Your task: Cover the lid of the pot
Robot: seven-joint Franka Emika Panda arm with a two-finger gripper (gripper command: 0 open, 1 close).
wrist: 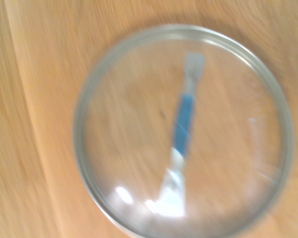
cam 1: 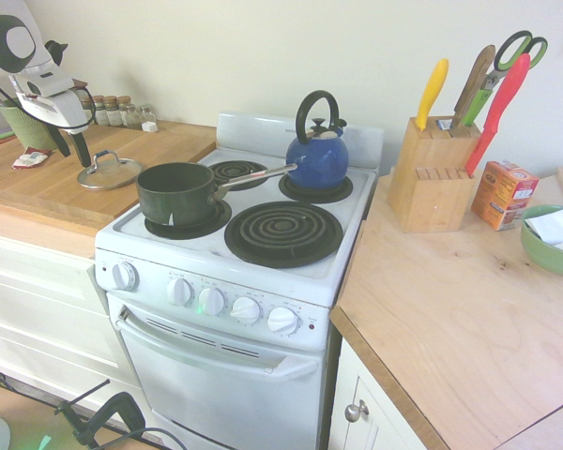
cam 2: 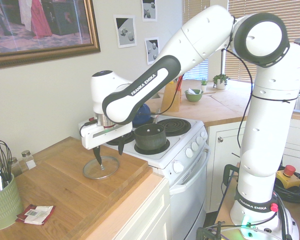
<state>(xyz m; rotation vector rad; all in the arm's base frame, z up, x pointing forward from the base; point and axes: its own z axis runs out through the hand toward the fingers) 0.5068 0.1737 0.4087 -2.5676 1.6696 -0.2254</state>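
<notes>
1. The lid [cam 2: 101, 167] lies flat on the wooden countertop [cam 2: 65, 200] beside the stove [cam 1: 235, 281], near the counter's edge that meets the stove.
2. The gripper [cam 2: 109, 150] hangs directly over the lid, fingers [cam 2: 98, 156] spread apart, the tips still above the lid and not touching the handle.
3. In the wrist view the lid [wrist: 184, 131] fills the frame, blurred, with a blue-and-silver strap handle across its centre.
4. The pot [cam 1: 178, 192] stands uncovered on the stove's front burner nearest the wooden countertop, its long silver handle pointing toward the blue kettle [cam 1: 317, 155] on the back burner.
5. A knife block [cam 1: 432, 173] stands on the counter on the stove's other side, near the wall.
6. A green utensil cup [cam 2: 2, 197] sits at the wooden countertop's far end from the stove.
</notes>
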